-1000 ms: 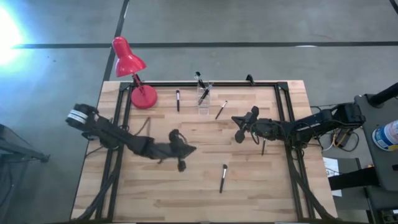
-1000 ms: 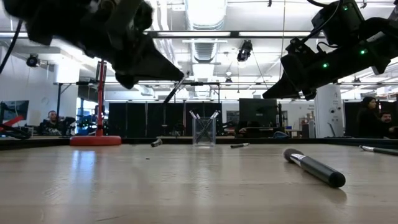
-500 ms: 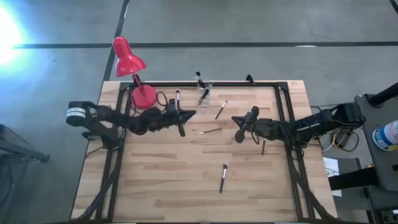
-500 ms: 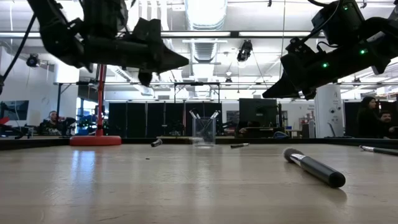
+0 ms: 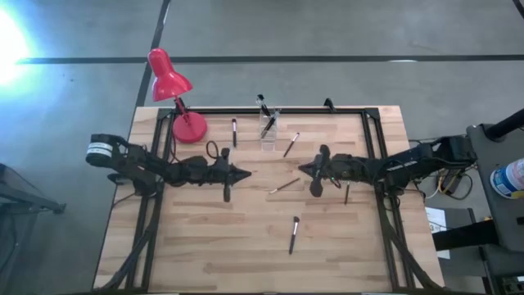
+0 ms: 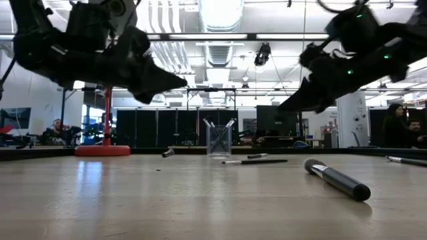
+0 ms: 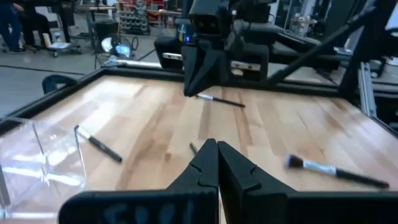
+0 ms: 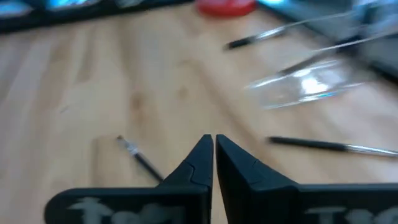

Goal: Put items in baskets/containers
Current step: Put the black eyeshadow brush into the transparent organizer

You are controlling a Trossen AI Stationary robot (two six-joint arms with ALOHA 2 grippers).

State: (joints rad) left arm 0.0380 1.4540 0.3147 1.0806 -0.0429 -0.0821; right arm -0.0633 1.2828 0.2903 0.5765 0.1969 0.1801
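Observation:
The clear holder (image 5: pixel 268 127) stands near the far edge with a few brushes leaning in it, and also shows in the low view (image 6: pixel 219 140). Loose brushes lie flat on the wood: one (image 5: pixel 233 129) by the lamp, one (image 5: pixel 291 144) right of the holder, a thick one (image 5: pixel 293 233) toward the near edge, one (image 5: pixel 346 193) under the right arm. A thin brush (image 5: pixel 285 185) lies between my grippers. My left gripper (image 5: pixel 247 173) hangs shut and level above the table's middle with nothing in it. My right gripper (image 5: pixel 301 170) faces it, shut, tilted down, also holding nothing.
A red desk lamp (image 5: pixel 176 98) stands on its round base at the far left corner. A black frame rail (image 5: pixel 270 109) runs along the far edge just behind the holder. Bare wood lies across the near half around the thick brush (image 6: pixel 337 180).
My left gripper swung toward the far edge, then came part way back, staying shut. A thin brush that stuck out from its tip a second ago has fallen and now lies flat between the grippers. My right gripper has rolled at the wrist and tipped downward while shifting slightly left and toward the near edge.

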